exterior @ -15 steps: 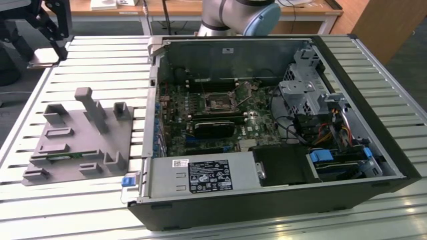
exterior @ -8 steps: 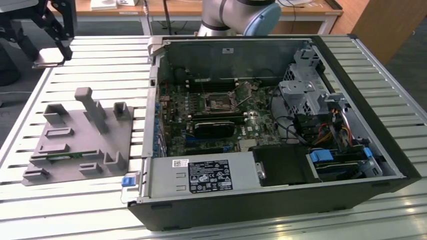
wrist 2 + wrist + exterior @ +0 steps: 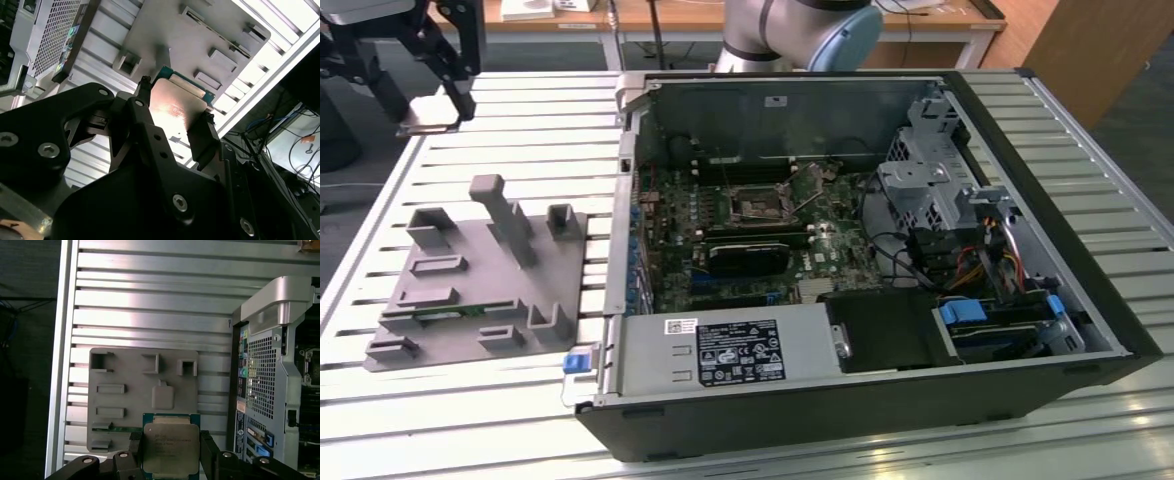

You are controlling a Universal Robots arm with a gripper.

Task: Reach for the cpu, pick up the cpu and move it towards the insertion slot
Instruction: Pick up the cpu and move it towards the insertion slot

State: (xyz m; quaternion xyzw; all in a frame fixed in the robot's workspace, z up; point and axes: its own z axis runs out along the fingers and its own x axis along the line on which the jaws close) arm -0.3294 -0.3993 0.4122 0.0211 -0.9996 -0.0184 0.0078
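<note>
Fingers (image 3: 206, 452) gripping cpu (image 3: 171, 447), lower edge cropped

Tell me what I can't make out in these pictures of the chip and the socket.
- The cpu, first wrist view: one edge runs off the picture, and the fingers of the gripper cover its sides.
- The insertion slot, exterior view: too small to tell its pins or latch.
- The grey fixture, first wrist view: one edge is hidden behind the cpu.
</note>
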